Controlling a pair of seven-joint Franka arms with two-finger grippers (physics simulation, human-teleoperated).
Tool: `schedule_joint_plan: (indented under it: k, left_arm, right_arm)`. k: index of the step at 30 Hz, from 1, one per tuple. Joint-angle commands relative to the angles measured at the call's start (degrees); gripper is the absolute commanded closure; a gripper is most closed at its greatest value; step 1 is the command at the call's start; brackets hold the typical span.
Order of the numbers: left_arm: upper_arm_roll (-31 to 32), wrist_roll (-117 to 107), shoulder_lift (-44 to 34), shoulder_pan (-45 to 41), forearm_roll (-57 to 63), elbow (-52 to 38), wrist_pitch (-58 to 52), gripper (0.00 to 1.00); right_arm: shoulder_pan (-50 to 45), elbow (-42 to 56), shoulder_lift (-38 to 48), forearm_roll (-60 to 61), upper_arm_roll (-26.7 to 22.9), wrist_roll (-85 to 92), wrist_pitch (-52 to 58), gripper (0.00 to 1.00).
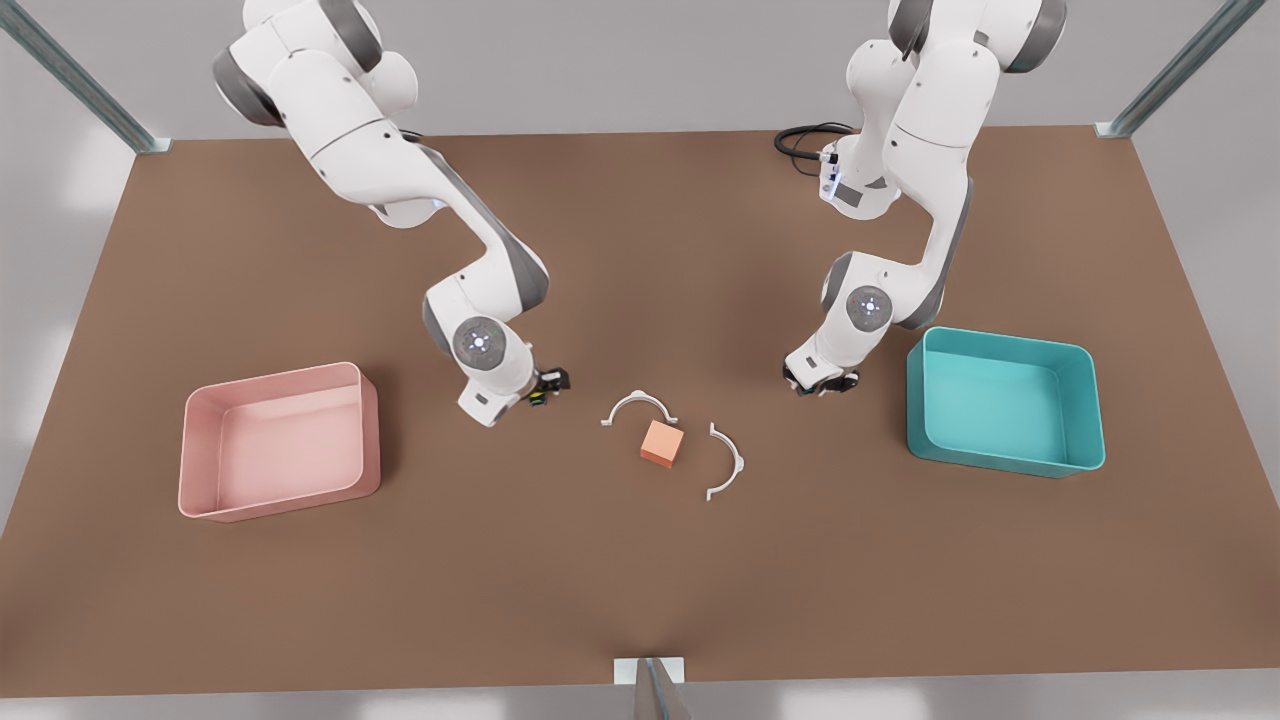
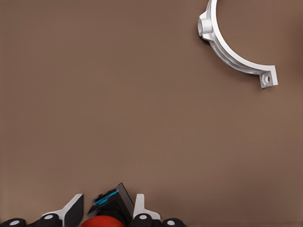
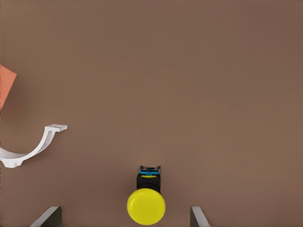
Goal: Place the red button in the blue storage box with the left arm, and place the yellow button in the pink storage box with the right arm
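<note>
White arms, grey joints, black cable.

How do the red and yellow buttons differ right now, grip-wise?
The red button sits pinched between the close-set fingers of the left gripper. The yellow button lies free on the table, between the wide-open fingers of the right gripper. Cap colour differs: red against yellow. Both have a round cap on a small black base with a blue detail.
</note>
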State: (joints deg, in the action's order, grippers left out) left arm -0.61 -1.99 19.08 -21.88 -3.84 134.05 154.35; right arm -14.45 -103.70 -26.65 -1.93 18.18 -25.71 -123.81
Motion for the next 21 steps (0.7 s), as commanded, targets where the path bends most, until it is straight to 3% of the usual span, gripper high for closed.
schedule_joint_plan:
  k: [1, 5, 9, 14, 17, 21]
  left_arm:
    - [0.00, 0.14, -0.10, 0.00, 0.06, 0.16, 0.25, 0.36]
    - [0.00, 0.06, -0.89, 0.00, 0.06, 0.86, 0.08, 0.44]
    - [0.00, -0.03, -2.12, -0.27, 0.06, 1.21, -0.45, 0.47]
    - [-0.27, 1.72, -13.89, 0.87, 0.06, 1.13, -14.68, 0.47]
    - [-0.27, 11.30, -20.22, 7.90, 0.06, 1.13, -22.42, 0.47]
    - [-0.27, 28.07, -21.89, 19.59, 0.06, 1.21, -25.24, 0.46]
  right_arm:
    - [-0.40, -0.01, -0.24, 0.08, 0.02, -4.26, -2.93, 0.00]
    - [-0.58, -0.19, -2.70, -0.18, 0.02, -4.08, -3.64, 0.00]
    - [-0.58, -3.70, -1.12, -0.18, 0.81, -4.26, -3.55, 0.01]
    - [-0.23, -9.15, 1.34, -0.18, 0.90, -4.17, -5.48, 0.01]
    - [-0.05, -11.00, 0.81, -0.18, 0.81, -4.08, -9.87, 0.00]
    - [0.30, -9.42, -1.21, -0.18, 0.37, -3.64, -11.19, 0.00]
